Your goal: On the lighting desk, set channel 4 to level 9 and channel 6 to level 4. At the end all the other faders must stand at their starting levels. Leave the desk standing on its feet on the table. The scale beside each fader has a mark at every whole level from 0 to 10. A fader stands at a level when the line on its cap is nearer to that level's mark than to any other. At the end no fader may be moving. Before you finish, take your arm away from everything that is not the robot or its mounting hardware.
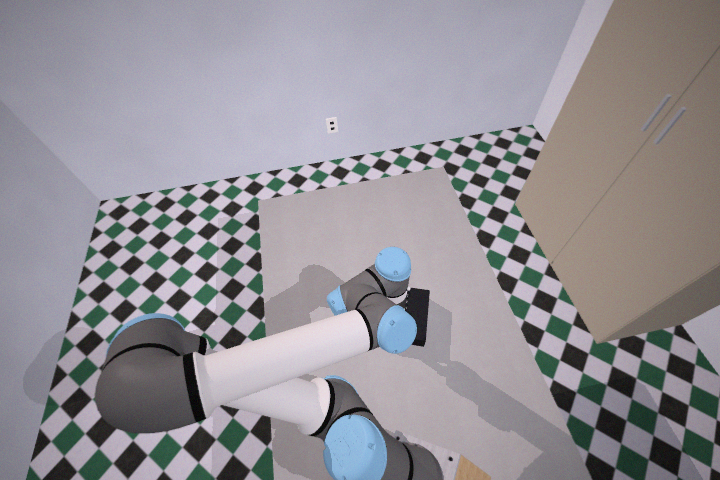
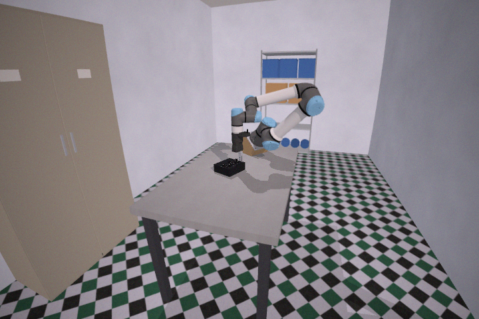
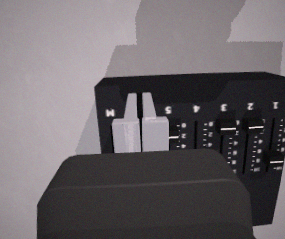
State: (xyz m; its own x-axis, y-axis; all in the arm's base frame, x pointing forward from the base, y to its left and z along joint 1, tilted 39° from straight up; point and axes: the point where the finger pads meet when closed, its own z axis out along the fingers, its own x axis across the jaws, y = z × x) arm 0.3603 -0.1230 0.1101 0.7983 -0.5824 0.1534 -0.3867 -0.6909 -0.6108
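The black lighting desk [image 1: 421, 316] [image 2: 229, 171] [image 3: 259, 201] stands on the table, its labels upside down in the wrist view. My gripper [image 2: 240, 158] [image 3: 140, 108] is shut and empty, its pale fingers over the channel 6 column, between M and 5. They hide the 6 label and fader; whether they touch it cannot be told. The channel 4 slot [image 3: 196, 135] shows no cap in its visible low-level part; the rest is hidden. The channel 5 cap [image 3: 174, 135] is near 2. The channel 3 cap [image 3: 227, 128] and channel 2 cap [image 3: 255, 127] are near 1. The channel 1 cap [image 3: 276, 160] is near 9.
The grey table [image 1: 344, 226] [image 2: 209, 203] carries the desk and the arm's base. A wooden-coloured box [image 2: 250, 147] is behind the desk, near the base. A tall cabinet [image 1: 627, 169] [image 2: 85, 123] and a shelf rack [image 2: 289, 53] stand away from the desk.
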